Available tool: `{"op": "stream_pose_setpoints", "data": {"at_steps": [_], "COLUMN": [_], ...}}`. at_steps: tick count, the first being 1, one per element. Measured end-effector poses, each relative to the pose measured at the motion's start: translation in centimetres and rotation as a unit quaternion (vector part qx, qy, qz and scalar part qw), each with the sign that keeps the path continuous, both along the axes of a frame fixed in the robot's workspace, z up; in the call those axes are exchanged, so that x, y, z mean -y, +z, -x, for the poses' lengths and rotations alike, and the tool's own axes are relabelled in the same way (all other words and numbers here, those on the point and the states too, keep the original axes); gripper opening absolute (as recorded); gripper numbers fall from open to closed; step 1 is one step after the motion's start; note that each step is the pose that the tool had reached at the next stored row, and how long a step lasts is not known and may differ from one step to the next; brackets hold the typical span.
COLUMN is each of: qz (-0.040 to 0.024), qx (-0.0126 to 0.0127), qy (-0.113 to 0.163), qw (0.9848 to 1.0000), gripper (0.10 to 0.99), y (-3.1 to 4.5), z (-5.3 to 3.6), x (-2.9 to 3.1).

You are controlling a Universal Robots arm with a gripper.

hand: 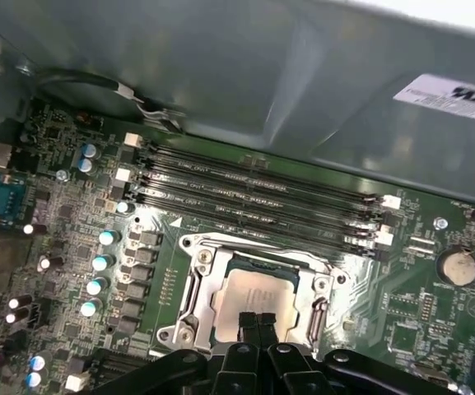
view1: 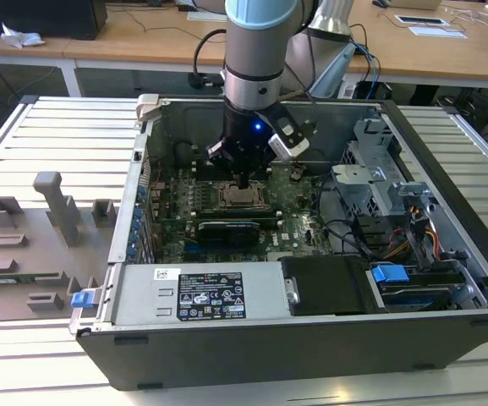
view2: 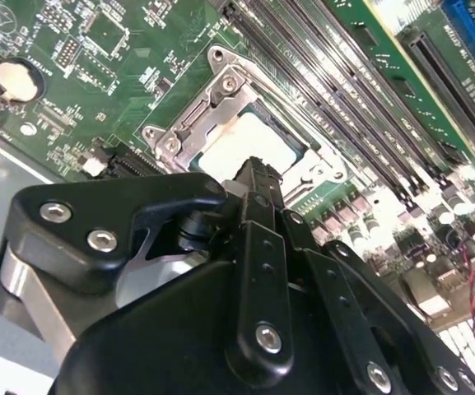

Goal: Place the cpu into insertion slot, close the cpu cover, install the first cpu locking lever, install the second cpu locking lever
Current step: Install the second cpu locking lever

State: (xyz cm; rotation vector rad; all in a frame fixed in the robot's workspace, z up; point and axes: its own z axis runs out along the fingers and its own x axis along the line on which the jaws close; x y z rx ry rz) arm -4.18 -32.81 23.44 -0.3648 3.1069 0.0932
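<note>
The cpu [hand: 256, 295] lies flat in the insertion slot [view1: 242, 197] on the green motherboard, its dull silver top showing in both wrist views [view2: 241, 141]. The cpu cover [hand: 197, 290], a silver frame, lies down around the chip, which shows through its window. My gripper [hand: 258, 322] hangs just above the chip with its two black fingertips pressed together and nothing between them. In the exterior view my gripper [view1: 242, 179] stands straight over the socket, inside the open computer case. I cannot tell how the locking levers stand.
Long black memory slots [hand: 253, 193] run beside the socket. A black card [view1: 227, 230] lies in front of it, and the case wall [hand: 221, 74] rises behind. The power supply [view1: 197, 296], a drive bay [view1: 413, 283] and cables crowd the case's near and right side. Grey fixtures [view1: 53, 207] stand outside.
</note>
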Motion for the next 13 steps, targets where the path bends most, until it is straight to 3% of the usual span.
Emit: {"op": "stream_pose_setpoints", "data": {"at_steps": [4,13], "qz": [-0.0001,0.0], "qx": [0.0001,0.0], "qy": [0.0,0.0], "qw": [1.0,1.0], "gripper": [0.106,0.106], "y": [0.68,0.7], "z": [0.0,0.0], "x": [0.0,0.0]}}
